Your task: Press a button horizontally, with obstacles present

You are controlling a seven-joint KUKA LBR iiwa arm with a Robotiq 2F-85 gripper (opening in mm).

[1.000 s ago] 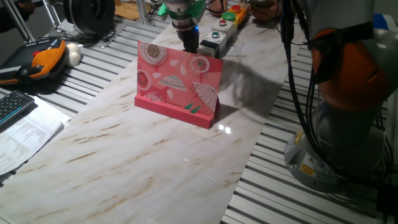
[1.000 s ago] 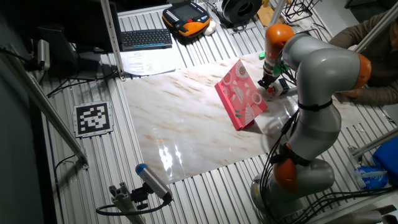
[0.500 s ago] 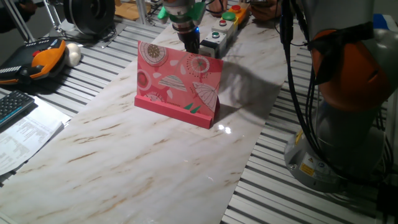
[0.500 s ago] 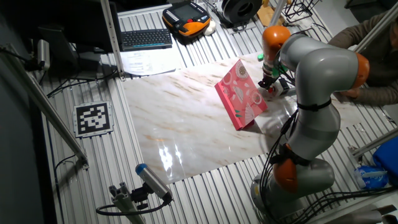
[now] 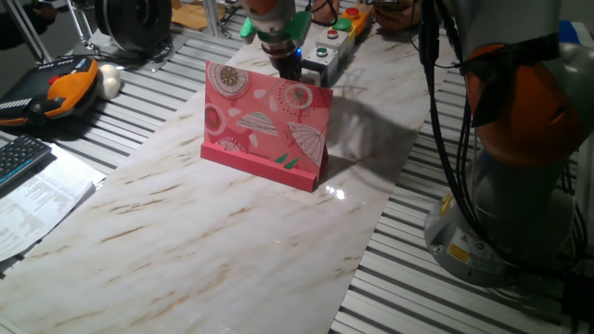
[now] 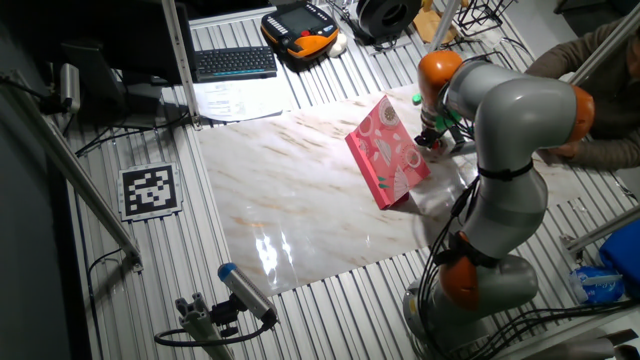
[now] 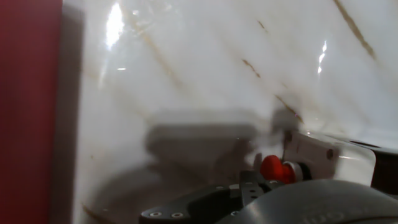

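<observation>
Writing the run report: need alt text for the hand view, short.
Close view down onto a glossy marble tabletop, with a red button on a pale box at lower right, just past the dark blurred claw parts along the bottom edge. The pink-red card board fills the left edge.

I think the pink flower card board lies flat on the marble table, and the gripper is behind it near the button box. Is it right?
Not quite: the card board stands upright on its base lip, as one fixed view shows. The gripper is indeed behind it near the button box.
</observation>
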